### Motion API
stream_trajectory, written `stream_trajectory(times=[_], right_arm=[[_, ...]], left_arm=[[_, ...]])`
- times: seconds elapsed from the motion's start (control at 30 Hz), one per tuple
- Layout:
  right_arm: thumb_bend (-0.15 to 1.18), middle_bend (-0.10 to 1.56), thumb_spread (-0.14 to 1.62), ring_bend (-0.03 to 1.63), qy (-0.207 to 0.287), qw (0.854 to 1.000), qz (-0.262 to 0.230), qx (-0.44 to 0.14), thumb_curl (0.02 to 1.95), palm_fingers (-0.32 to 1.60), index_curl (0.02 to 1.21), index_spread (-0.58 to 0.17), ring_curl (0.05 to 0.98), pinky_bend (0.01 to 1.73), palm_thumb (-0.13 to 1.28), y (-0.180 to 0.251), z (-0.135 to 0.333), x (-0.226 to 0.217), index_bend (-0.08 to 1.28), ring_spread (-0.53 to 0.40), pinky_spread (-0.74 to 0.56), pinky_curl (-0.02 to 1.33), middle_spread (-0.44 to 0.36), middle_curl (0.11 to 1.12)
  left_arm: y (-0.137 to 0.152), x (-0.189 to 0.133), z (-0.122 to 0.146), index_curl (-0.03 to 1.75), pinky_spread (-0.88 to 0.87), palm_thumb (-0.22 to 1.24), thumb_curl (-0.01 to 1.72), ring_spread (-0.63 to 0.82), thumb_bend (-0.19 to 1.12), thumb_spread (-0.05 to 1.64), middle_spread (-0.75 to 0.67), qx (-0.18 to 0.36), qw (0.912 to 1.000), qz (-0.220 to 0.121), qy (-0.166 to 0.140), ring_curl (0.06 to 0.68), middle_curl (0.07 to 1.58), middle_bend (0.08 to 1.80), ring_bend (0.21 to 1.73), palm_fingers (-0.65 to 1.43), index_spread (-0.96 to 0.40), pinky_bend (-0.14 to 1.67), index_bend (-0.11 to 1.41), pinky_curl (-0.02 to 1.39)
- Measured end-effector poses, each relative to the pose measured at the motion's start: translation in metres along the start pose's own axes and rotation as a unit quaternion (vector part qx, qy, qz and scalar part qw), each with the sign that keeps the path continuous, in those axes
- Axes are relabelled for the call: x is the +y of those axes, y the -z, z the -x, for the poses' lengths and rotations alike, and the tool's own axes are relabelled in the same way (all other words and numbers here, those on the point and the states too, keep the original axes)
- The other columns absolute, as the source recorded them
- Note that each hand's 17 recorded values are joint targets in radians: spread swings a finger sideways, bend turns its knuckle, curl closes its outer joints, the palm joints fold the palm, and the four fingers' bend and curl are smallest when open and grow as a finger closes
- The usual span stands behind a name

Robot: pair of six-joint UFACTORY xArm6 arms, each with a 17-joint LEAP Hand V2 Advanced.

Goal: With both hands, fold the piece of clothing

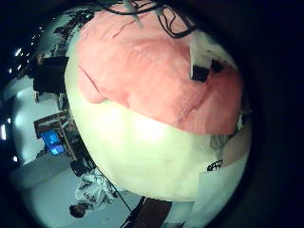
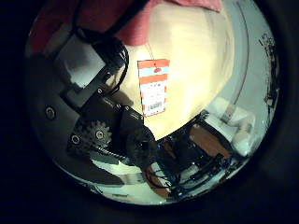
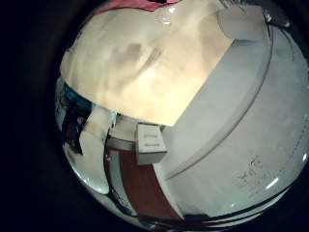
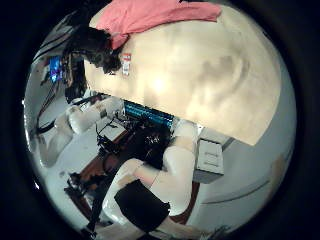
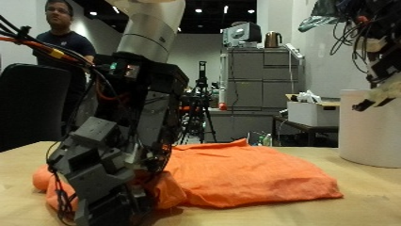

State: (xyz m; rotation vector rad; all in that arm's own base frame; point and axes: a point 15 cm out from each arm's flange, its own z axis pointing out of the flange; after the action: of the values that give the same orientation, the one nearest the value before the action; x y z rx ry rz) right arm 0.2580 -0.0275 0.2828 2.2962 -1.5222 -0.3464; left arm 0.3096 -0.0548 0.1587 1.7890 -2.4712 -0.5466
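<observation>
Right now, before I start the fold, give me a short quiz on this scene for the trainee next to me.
1. True or false: the right hand rests on the garment.
2. Which hand is down at the garment? A: the left hand. B: the right hand. C: both.
3. Fill in: in the outside view, the garment on the table is ___ in colour.

Key: 1 false, it is raised clear of the cloth. 2 A. 3 orange.
</observation>
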Motion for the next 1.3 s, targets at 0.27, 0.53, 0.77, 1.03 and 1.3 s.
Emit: stream_trajectory(times=[0.27, 0.53, 0.77, 1.03, 1.3], right_arm=[[0.03, 0.23, 1.23, 0.36, 0.012, 1.000, -0.006, -0.005, 0.24, 0.24, 0.31, -0.246, 0.278, 0.29, 0.38, -0.021, -0.004, -0.043, 0.15, 0.129, 0.20, 0.31, 0.090, 0.30], [0.01, 0.26, 1.13, 0.35, 0.036, 0.997, -0.062, 0.005, 0.28, 0.22, 0.30, -0.237, 0.286, 0.27, 0.55, -0.047, 0.008, -0.107, 0.17, 0.094, 0.15, 0.31, 0.046, 0.33], [-0.03, 0.24, 1.07, 0.33, 0.041, 0.998, -0.045, 0.002, 0.29, 0.20, 0.30, -0.209, 0.277, 0.27, 0.58, -0.085, 0.016, -0.135, 0.16, 0.117, 0.18, 0.31, 0.050, 0.34], [-0.02, 0.21, 1.03, 0.34, 0.026, 0.997, -0.076, 0.011, 0.30, 0.21, 0.30, -0.187, 0.279, 0.27, 0.57, -0.091, 0.014, -0.162, 0.17, 0.121, 0.18, 0.31, 0.062, 0.34], [0.01, 0.29, 1.02, 0.55, 0.010, 0.994, -0.109, 0.019, 0.35, 0.57, 0.28, -0.207, 0.325, 0.36, 0.75, -0.099, 0.022, -0.176, 0.14, -0.072, -0.09, 0.31, -0.019, 0.38]], left_arm=[[0.034, 0.030, 0.020, 0.39, -0.72, 1.01, 0.80, -0.55, 0.38, 1.39, -0.52, 0.011, 0.9999, 0.006, 0.002, 0.401, 0.63, 0.97, 0.96, 1.23, -0.48, 0.94, 0.40, 0.47], [0.042, 0.053, 0.017, 0.49, -0.72, 0.95, 0.95, -0.54, 0.42, 1.48, -0.52, 0.040, 0.9988, 0.025, -0.012, 0.438, 0.63, 1.04, 1.03, 1.19, -0.55, 0.98, 0.43, 0.49], [0.056, 0.055, 0.021, 0.58, -0.72, 0.91, 1.07, -0.53, 0.44, 1.53, -0.50, 0.044, 0.9989, 0.015, -0.012, 0.450, 0.62, 1.07, 1.05, 1.18, -0.57, 0.99, 0.42, 0.50], [0.073, 0.053, 0.029, 0.66, -0.72, 0.88, 1.20, -0.52, 0.46, 1.56, -0.50, 0.044, 0.9989, 0.011, -0.010, 0.455, 0.61, 1.08, 1.06, 1.17, -0.59, 1.00, 0.38, 0.50], [0.080, 0.060, 0.032, 0.74, -0.71, 0.86, 1.30, -0.52, 0.48, 1.57, -0.49, 0.045, 0.9985, 0.026, -0.019, 0.455, 0.60, 1.10, 1.06, 1.17, -0.61, 1.00, 0.33, 0.50]])
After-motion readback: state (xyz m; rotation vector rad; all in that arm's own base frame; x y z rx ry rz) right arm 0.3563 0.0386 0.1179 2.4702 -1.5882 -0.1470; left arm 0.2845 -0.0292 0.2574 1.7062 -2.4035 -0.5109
